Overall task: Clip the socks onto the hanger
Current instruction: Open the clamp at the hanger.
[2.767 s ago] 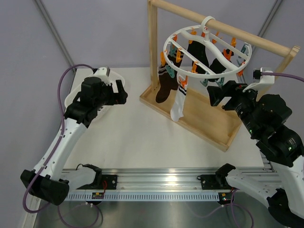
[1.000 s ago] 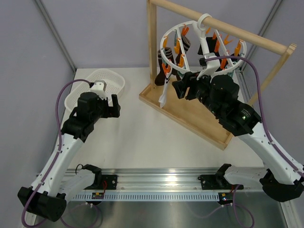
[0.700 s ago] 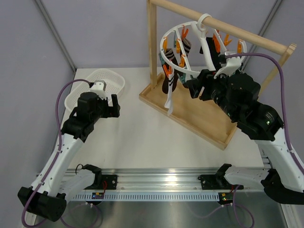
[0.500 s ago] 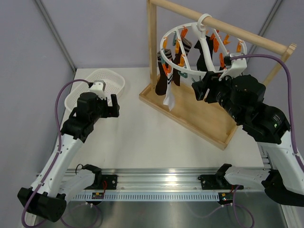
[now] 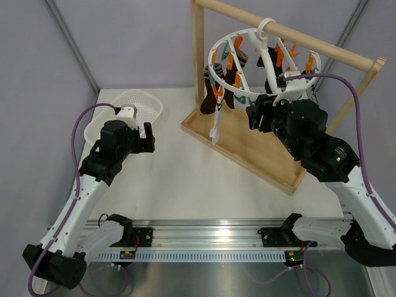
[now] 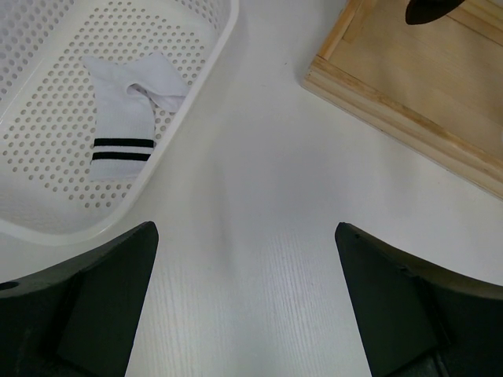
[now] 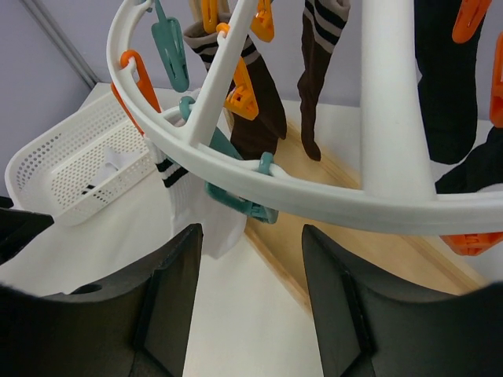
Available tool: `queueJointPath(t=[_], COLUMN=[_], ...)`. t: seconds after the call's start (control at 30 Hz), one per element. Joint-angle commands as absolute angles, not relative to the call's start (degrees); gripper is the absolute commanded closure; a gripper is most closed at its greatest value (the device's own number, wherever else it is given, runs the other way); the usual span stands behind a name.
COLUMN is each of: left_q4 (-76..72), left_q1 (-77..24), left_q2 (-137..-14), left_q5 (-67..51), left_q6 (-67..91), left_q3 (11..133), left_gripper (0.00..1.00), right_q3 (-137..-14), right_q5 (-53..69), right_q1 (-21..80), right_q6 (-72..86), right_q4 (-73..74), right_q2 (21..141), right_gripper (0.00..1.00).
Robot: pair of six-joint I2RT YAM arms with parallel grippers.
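The hanger point(image 5: 249, 93), a white ring with orange and teal clips, hangs tilted from the wooden rail. Dark brown socks point(image 5: 209, 102) and a white striped sock point(image 5: 216, 129) dangle from its left side. My right gripper point(image 5: 253, 116) is open just under the ring's near rim. In the right wrist view the ring point(image 7: 314, 188) and a teal clip point(image 7: 245, 203) sit just above the empty right gripper point(image 7: 251, 236). My left gripper point(image 6: 245, 236) is open over bare table beside the basket. A white striped sock point(image 6: 126, 110) lies in the basket.
The wooden frame stand point(image 5: 260, 162) takes up the right half of the table, its base edge point(image 6: 393, 118) ahead of the left gripper. The white mesh basket point(image 5: 141, 93) stands at the back left, its wall point(image 6: 196, 86) close to the left fingers.
The right arm has come in from the right under the ring, drawn back a little, then moved left again. The hanger has tilted and turned. The left arm has held still for the last second.
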State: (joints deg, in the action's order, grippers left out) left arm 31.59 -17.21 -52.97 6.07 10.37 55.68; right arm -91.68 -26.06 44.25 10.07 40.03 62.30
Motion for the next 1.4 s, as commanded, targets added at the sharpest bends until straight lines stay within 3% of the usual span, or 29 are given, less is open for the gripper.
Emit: queueJointPath(t=[0.0, 0.5, 0.7, 1.03, 1.37], left_q4=[30.1, 29.4, 22.3, 4.3, -9.7], left_q1=[-17.0, -17.0, -17.5, -36.2, -40.7], left_q2=[-52.1, -51.5, -49.2, -47.7, -57.9], left_q5=[7.2, 5.6, -10.1, -10.8, -17.2], left_q6=[9.8, 10.2, 15.4, 21.1, 21.4], left_q3=[55.9, 56.0, 55.0, 56.9, 60.0], left_gripper=[0.01, 0.01, 0.01, 0.01, 0.01], right_q3=[-93.0, -94.4, -93.0, -89.3, -87.9], right_q5=[-28.9, -31.7, -29.5, -31.6, -29.4], right_q1=[44.5, 44.6, 44.5, 44.5, 44.2], right_q6=[7.5, 5.4, 7.0, 8.9, 6.0], right_q4=[35.3, 34.1, 30.9, 25.7, 21.5], right_q2=[62.3, 66.3, 65.7, 63.6, 63.8], right_gripper=[0.39, 0.39, 0.44, 0.50, 0.54])
